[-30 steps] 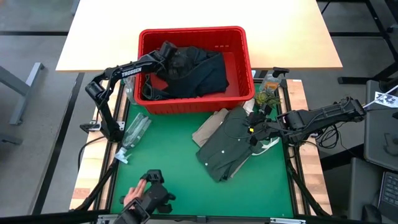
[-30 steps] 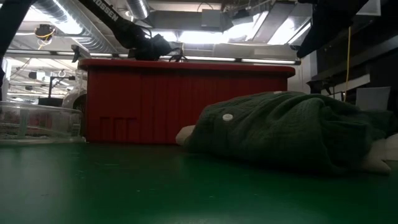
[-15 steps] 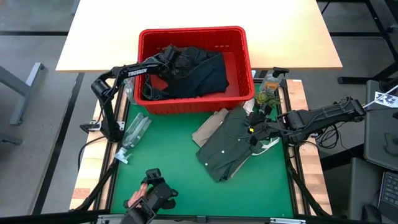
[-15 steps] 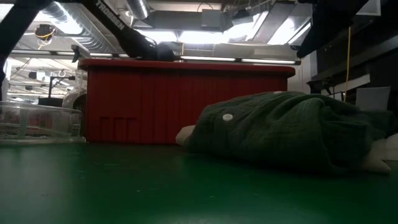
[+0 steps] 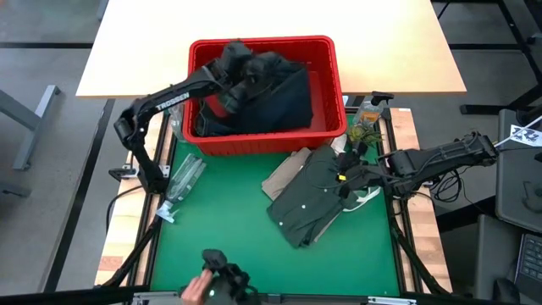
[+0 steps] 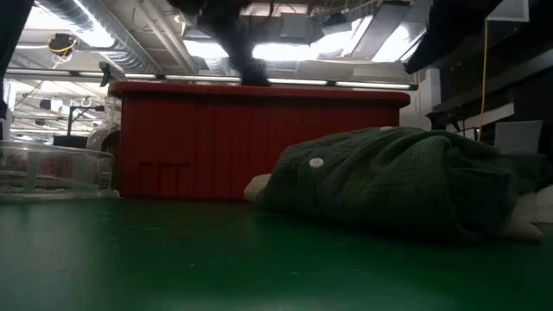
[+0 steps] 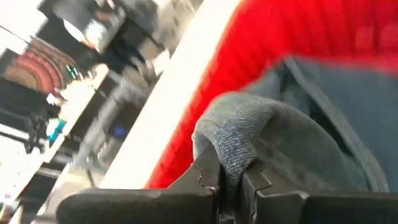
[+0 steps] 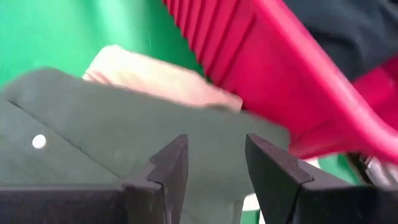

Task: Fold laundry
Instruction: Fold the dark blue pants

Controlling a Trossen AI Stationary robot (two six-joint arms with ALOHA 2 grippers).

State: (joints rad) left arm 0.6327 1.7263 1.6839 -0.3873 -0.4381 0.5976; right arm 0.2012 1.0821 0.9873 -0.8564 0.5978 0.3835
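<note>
The red basket (image 5: 264, 142) at the mat's far edge holds dark laundry, with blue denim jeans (image 5: 271, 93) on top. My left gripper (image 5: 232, 61) is above the basket's far left part, shut on a bunch of that denim (image 7: 249, 134). An olive-green buttoned shirt (image 5: 309, 199) lies folded on the green mat, over part of a tan top (image 5: 286, 174). My right gripper (image 5: 345, 180) hovers at the shirt's right side, open, its fingers (image 8: 171, 165) apart above the green cloth (image 8: 93, 124). My left gripper pinches a raised fold of the denim (image 7: 231, 163) between its two fingers; how many layers I cannot tell. The bunch is drawn up above the basket's rim (image 6: 246, 65), while the rest of the garment lies in the basket. Whether my right gripper touches the shirt I cannot tell.
A clear plastic bottle (image 5: 182, 178) lies on the mat's left side, and a spray bottle (image 5: 368, 112) stands at the basket's right. A person's hand with a dark device (image 5: 216, 284) is at the mat's near edge. A pale wooden table (image 5: 152, 51) lies behind the basket.
My left gripper has shut on the denim in the basket and risen, moving a little toward the far edge. The gripped bunch has come up above the rim while the rest stays in the basket. The hand at the near edge has shifted right.
</note>
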